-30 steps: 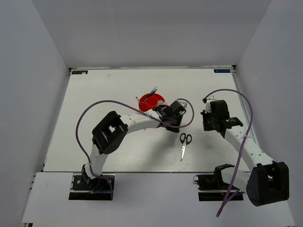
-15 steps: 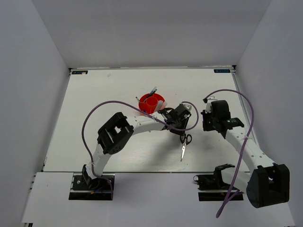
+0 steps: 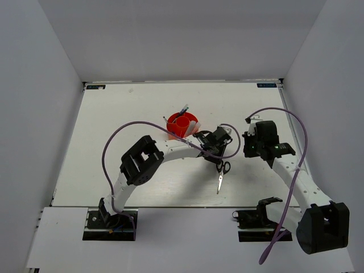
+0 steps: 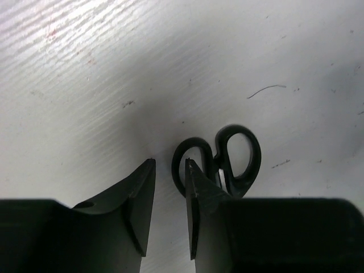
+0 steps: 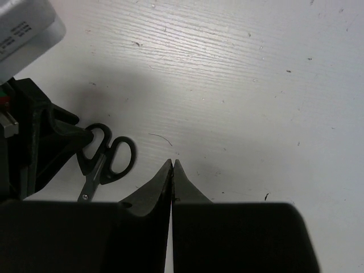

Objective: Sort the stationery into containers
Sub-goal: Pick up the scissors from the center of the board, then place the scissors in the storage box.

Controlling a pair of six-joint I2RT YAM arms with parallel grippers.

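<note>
The black-handled scissors (image 3: 220, 174) lie flat on the white table, handles toward the back and blade tip toward the front. My left gripper (image 3: 218, 157) is down at the handles and narrowly open. In the left wrist view (image 4: 169, 165) its jaws straddle the left rim of one handle loop of the scissors (image 4: 216, 165). My right gripper (image 3: 251, 150) is shut and empty, hovering right of the scissors; its own view (image 5: 172, 162) shows the scissors (image 5: 101, 169) to its left. The orange-red organizer (image 3: 191, 118) stands behind, with pens (image 3: 183, 108) sticking out of it.
The left arm's purple cable (image 3: 122, 133) loops over the table's middle. The right arm's cable (image 3: 296, 122) arcs near the right wall. White walls close in the table on three sides.
My left gripper has moved right and toward the front, from beside the organizer down onto the scissors' handles. The right arm has barely shifted.
</note>
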